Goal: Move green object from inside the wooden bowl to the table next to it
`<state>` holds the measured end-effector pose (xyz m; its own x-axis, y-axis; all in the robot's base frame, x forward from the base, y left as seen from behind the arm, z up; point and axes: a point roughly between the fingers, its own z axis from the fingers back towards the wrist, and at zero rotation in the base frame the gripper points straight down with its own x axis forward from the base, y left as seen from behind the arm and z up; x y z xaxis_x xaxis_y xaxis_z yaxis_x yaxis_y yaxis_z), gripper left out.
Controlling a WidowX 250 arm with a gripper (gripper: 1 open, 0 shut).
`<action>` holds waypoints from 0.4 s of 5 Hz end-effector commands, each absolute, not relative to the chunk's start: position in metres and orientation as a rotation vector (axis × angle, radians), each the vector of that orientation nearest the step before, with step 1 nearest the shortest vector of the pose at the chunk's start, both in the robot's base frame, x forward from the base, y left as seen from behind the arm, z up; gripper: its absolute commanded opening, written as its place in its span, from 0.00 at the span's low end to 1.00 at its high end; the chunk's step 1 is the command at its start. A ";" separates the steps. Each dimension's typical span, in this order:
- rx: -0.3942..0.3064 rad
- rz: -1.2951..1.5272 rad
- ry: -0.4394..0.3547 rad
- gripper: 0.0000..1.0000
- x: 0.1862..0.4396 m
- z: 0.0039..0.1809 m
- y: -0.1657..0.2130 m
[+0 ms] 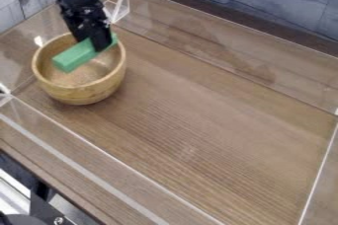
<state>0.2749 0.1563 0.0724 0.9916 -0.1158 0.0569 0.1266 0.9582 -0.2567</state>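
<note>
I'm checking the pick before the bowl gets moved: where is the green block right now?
The green block is in the gripper, over the wooden bowl at the camera view's left.
</note>
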 end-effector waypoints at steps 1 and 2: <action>-0.208 -0.131 -0.113 0.00 0.286 0.101 0.169; -0.210 -0.119 -0.116 0.00 0.287 0.107 0.177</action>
